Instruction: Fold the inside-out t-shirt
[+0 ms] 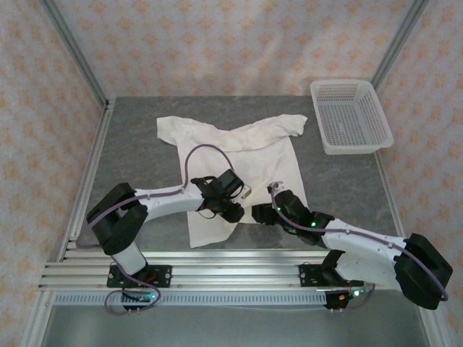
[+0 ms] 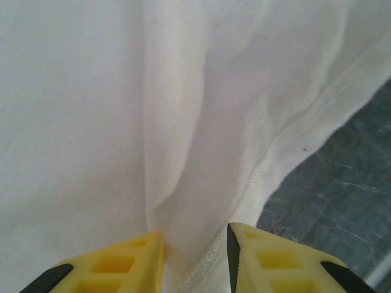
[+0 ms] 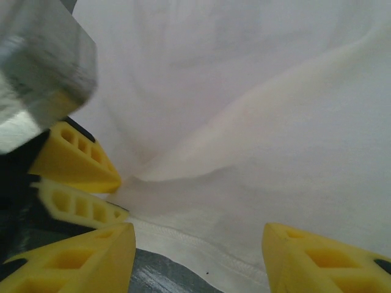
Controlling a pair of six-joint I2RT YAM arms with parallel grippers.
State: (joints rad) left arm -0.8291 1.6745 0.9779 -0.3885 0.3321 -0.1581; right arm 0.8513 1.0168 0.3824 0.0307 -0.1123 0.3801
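Note:
The inside-out t-shirt (image 1: pixel 246 155) is a cream cloth lying flat on the grey table (image 1: pixel 137 166), sleeves at the far side and hem towards me. My left gripper (image 1: pixel 233 210) sits at the near hem, close to its middle. In the left wrist view its yellow fingers (image 2: pixel 140 262) stand close together on a raised fold of the shirt (image 2: pixel 91 122) and its stitched hem. My right gripper (image 1: pixel 259 214) is just to the right. It stands open (image 3: pixel 198 244) over the hem of the shirt (image 3: pixel 275 122), with the left gripper's fingers (image 3: pixel 79 168) beside it.
A rigid white plastic mesh basket (image 1: pixel 351 116) stands at the table's back right corner. Metal frame posts rise at the back corners. Rails run along the near edge by the arm bases. Bare grey table (image 2: pixel 342 183) shows right of the hem.

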